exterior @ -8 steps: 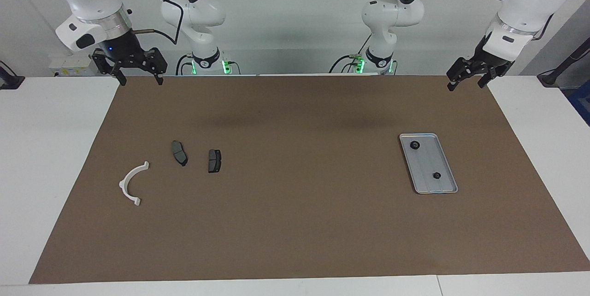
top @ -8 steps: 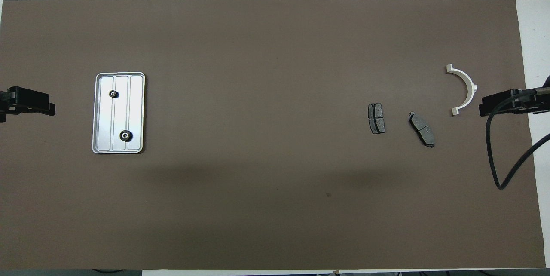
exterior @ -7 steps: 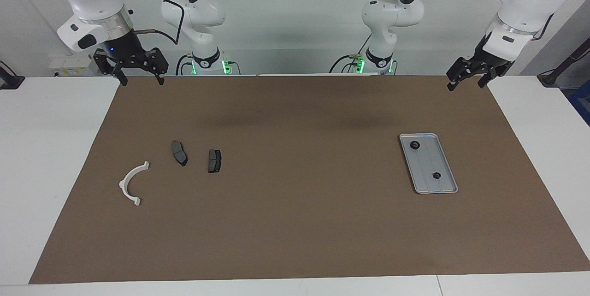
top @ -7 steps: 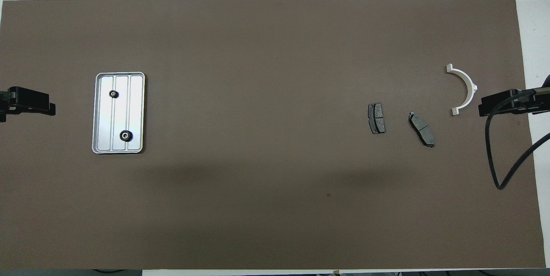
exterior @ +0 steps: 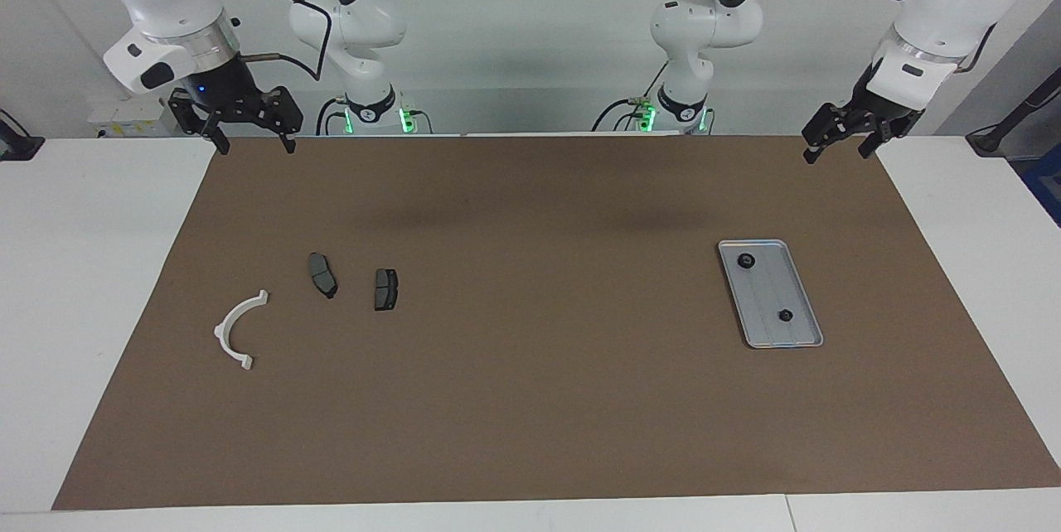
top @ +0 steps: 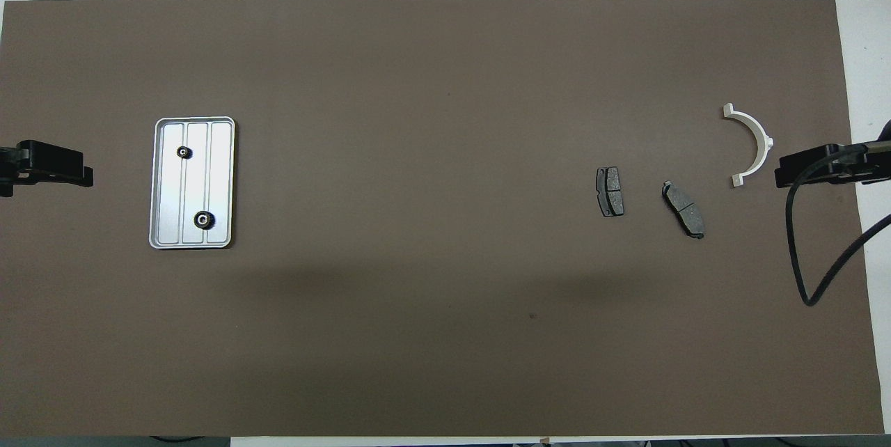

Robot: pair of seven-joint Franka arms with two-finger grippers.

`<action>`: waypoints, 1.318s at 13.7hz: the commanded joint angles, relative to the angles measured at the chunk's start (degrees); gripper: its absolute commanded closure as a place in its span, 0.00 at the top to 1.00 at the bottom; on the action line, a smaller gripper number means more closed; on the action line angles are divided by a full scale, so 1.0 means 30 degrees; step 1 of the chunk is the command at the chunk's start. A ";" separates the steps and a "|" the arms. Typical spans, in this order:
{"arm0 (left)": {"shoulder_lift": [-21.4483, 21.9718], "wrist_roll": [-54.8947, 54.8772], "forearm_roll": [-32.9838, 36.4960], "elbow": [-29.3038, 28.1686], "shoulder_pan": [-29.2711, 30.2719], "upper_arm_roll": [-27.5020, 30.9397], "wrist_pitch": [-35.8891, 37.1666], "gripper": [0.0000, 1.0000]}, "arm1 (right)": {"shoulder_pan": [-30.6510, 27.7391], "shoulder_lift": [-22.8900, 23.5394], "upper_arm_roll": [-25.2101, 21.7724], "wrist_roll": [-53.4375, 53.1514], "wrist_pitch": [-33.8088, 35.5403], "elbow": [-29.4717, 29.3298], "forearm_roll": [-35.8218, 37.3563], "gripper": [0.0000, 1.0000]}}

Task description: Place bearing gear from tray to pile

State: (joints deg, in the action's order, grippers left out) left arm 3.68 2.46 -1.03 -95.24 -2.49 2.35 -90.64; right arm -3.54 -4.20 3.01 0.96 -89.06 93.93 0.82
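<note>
The silver tray [exterior: 764,290] [top: 220,175] lies on the brown mat toward the left arm's end. Two small black bearing gears rest in it, one [exterior: 746,261] [top: 203,219] nearer to the robots than the other [exterior: 785,316] [top: 183,152]. The pile lies toward the right arm's end: a white curved bracket [exterior: 220,331] [top: 764,137] and two dark brake pads [exterior: 322,275] [exterior: 385,289] [top: 683,209] [top: 610,191]. My left gripper [exterior: 835,153] [top: 82,174] hangs open and empty, high over the mat's end, well clear of the tray. My right gripper [exterior: 254,148] [top: 785,173] hangs open and empty over the other end.
The brown mat [exterior: 530,399] covers most of the white table [exterior: 75,267]. A black cable [top: 800,259] loops down from the right arm over the mat's end. Both arm bases [exterior: 373,109] [exterior: 680,109] stand at the table's robot-side edge.
The right arm's wrist has shifted very slightly. The left gripper has crept a touch toward the tray in the overhead view. No part has moved.
</note>
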 commanded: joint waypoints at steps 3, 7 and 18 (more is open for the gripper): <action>0.0471 0.0204 0.0285 -0.0334 0.0037 0.0213 -0.0137 1.00 | -0.0256 -0.0737 0.0081 0.0030 -0.1193 0.1562 -0.0272 1.00; 0.1230 0.0030 0.0314 -0.2405 0.0040 0.0214 -0.1303 1.00 | -0.0403 -0.0679 0.0052 0.0324 -0.1252 0.1504 -0.0243 1.00; -0.0550 0.0119 0.0314 -0.8420 -0.0224 0.0155 -0.8780 0.89 | -0.0578 -0.0708 0.0023 0.0060 -0.1252 0.1592 -0.0243 1.00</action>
State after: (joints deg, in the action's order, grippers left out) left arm 3.77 2.57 -0.98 -119.82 -2.58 2.61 -114.76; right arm -4.18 -4.69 2.58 0.96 -91.14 96.51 0.81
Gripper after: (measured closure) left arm 0.088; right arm 0.000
